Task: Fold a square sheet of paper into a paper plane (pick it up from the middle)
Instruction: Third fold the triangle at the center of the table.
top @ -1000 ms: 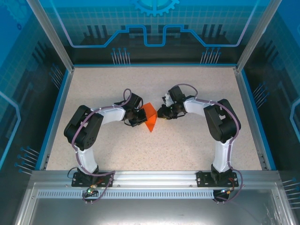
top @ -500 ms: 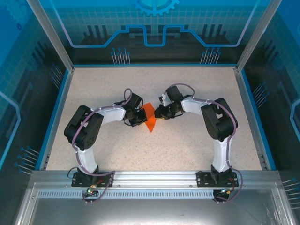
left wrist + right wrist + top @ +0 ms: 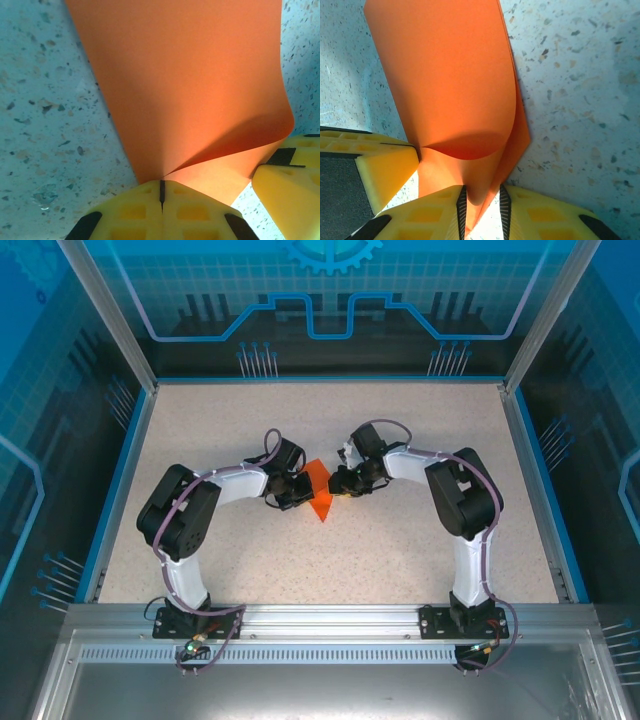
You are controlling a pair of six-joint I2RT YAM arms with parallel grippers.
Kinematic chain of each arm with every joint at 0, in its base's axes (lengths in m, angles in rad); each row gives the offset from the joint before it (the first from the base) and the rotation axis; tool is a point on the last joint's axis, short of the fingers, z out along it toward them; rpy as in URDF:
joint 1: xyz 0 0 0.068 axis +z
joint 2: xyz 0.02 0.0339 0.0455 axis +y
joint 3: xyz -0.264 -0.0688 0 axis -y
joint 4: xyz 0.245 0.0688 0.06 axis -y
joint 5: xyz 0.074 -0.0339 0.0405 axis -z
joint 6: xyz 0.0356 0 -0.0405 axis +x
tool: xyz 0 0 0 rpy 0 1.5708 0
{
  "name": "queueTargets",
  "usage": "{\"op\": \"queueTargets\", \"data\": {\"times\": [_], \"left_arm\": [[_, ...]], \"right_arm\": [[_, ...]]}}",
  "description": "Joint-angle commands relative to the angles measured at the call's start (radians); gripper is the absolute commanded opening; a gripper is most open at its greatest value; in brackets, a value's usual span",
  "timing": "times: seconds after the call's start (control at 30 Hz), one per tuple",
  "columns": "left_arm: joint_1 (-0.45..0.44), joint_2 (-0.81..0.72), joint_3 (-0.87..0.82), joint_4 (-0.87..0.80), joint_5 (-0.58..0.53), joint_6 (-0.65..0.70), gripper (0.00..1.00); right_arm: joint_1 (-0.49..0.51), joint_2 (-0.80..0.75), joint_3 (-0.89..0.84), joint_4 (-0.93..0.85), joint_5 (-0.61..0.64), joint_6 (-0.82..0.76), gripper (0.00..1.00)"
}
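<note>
The square sheet of paper [image 3: 320, 492] is a bright orange creased wedge, raised between the two grippers at the table's middle. My left gripper [image 3: 299, 492] is on its left side. In the left wrist view the yellow jaws [image 3: 161, 189] are pressed together on the paper's [image 3: 185, 90] folded corner. My right gripper [image 3: 340, 483] is on its right side. In the right wrist view [image 3: 482, 200] its jaws stand apart with a curled fold of the paper [image 3: 450, 85] hanging in the gap, untouched by the ribbed pads [image 3: 462, 207].
Speckled beige table [image 3: 330, 570] bounded by a blue rim [image 3: 120, 490] and glass walls. The right gripper's yellow finger [image 3: 292, 187] sits close at the lower right of the left wrist view; the left gripper's finger [image 3: 385, 167] sits at the left of the right wrist view.
The right gripper has slid a little to the left, closing in on the paper. The left gripper has held still with the paper.
</note>
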Motion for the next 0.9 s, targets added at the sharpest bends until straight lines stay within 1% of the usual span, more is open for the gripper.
{"op": "queueTargets", "data": {"times": [0.0, 0.1, 0.2, 0.33, 0.43, 0.5, 0.63, 0.73, 0.8, 0.87], "left_arm": [[-0.007, 0.022, 0.016, -0.050, -0.018, 0.018, 0.00], [-0.009, 0.021, 0.018, -0.051, -0.018, 0.022, 0.00], [-0.008, 0.019, 0.020, -0.053, -0.019, 0.028, 0.00], [-0.008, 0.012, 0.016, -0.054, -0.018, 0.042, 0.00], [-0.007, 0.010, 0.016, -0.065, -0.017, 0.081, 0.00], [-0.008, 0.010, 0.023, -0.079, -0.017, 0.123, 0.00], [-0.006, 0.016, 0.037, -0.106, -0.027, 0.173, 0.00], [-0.007, 0.027, 0.043, -0.108, -0.024, 0.178, 0.00], [-0.007, 0.032, 0.047, -0.106, -0.021, 0.178, 0.00], [-0.007, 0.036, 0.049, -0.107, -0.023, 0.178, 0.00]], "right_arm": [[0.018, 0.010, 0.011, -0.020, -0.022, -0.017, 0.25], [0.022, 0.022, 0.013, -0.015, -0.046, -0.016, 0.22], [0.028, 0.027, 0.006, -0.016, -0.038, -0.004, 0.17], [0.036, 0.013, -0.026, 0.005, -0.044, 0.030, 0.14], [0.040, -0.015, -0.060, 0.028, -0.058, 0.061, 0.18], [0.035, -0.055, -0.084, 0.038, -0.034, 0.072, 0.23], [0.003, -0.126, -0.102, 0.049, -0.015, 0.063, 0.26], [0.003, -0.121, -0.070, 0.019, -0.037, 0.015, 0.24], [0.018, -0.098, -0.048, 0.010, -0.066, -0.009, 0.19], [0.037, -0.080, -0.034, 0.004, -0.080, -0.026, 0.17]]}}
